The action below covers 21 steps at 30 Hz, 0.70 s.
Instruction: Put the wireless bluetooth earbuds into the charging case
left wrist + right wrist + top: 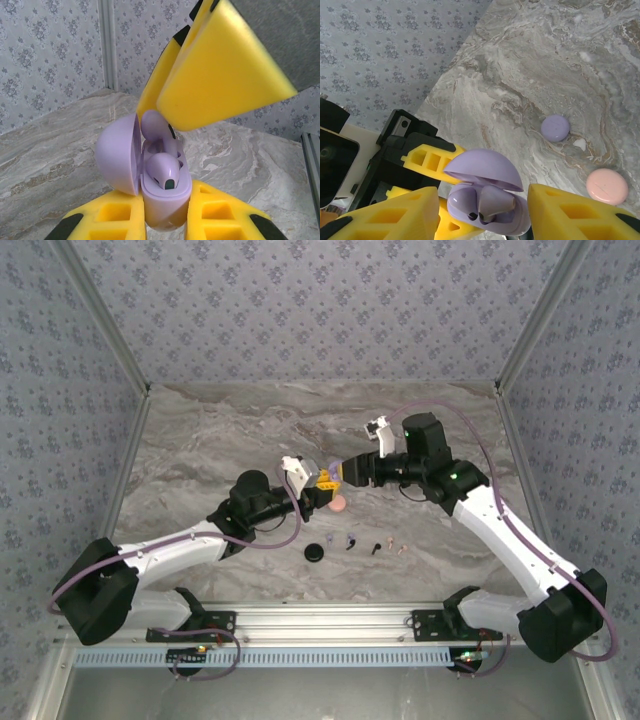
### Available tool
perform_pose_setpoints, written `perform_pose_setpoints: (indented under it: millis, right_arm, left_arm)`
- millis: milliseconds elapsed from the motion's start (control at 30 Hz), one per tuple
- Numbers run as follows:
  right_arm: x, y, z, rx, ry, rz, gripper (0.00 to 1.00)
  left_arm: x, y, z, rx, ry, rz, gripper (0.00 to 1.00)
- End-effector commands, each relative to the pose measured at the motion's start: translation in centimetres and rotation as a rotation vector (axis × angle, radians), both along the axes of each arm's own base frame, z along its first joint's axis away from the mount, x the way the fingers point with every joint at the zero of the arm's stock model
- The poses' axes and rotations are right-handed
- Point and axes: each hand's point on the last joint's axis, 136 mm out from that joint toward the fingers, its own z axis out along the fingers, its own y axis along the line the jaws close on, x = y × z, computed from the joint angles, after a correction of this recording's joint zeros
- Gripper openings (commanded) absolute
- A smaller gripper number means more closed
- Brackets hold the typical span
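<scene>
Two grippers meet tip to tip above mid-table in the top view: left gripper (322, 481), right gripper (346, 473). Pink disc (338, 504) lies on the marble table (200, 440) just below them. Black disc (316, 552) sits nearer the bases, with loose buds (349, 540) in a row to its right: lilac, black, pale pink.

Left wrist: left gripper clamped on the lilac charging case (165, 200), lid (117, 155) open to the left. Seated bud (162, 172) in its well. Upper bud (154, 126) above it, stem down in the case, at the tips of the right gripper's fingers (220, 75).

Right wrist: right gripper jaws apart, straddling the open case, both buds inside. Can't tell if the pads touch it. Lilac disc (555, 127) and the pink disc on the table beyond.
</scene>
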Motion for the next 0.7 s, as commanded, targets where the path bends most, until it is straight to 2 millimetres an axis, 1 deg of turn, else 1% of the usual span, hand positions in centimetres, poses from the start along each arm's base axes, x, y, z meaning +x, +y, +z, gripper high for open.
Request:
perform_pose_setpoints:
  millis: [0, 233, 433, 667]
  right_arm:
    - [-0.27, 0.10, 1.08, -0.004, -0.033, 0.014, 0.52]
    - [-0.44, -0.09, 0.46, -0.024, -0.019, 0.007, 0.50]
    - [-0.72, -0.22, 0.34, -0.027, -0.023, 0.006, 0.49]
    - [-0.77, -0.19, 0.82, -0.017, -0.053, 0.008, 0.49]
  left_arm:
    - [-0.05, 0.00, 2.18, -0.040, -0.043, 0.005, 0.00]
    - [0.10, 0.06, 2.20, -0.041, -0.043, 0.013, 0.00]
    - [0.24, 0.08, 1.99, -0.037, -0.037, 0.020, 0.00]
    - [0.19, 0.06, 1.94, -0.035, -0.036, 0.017, 0.00]
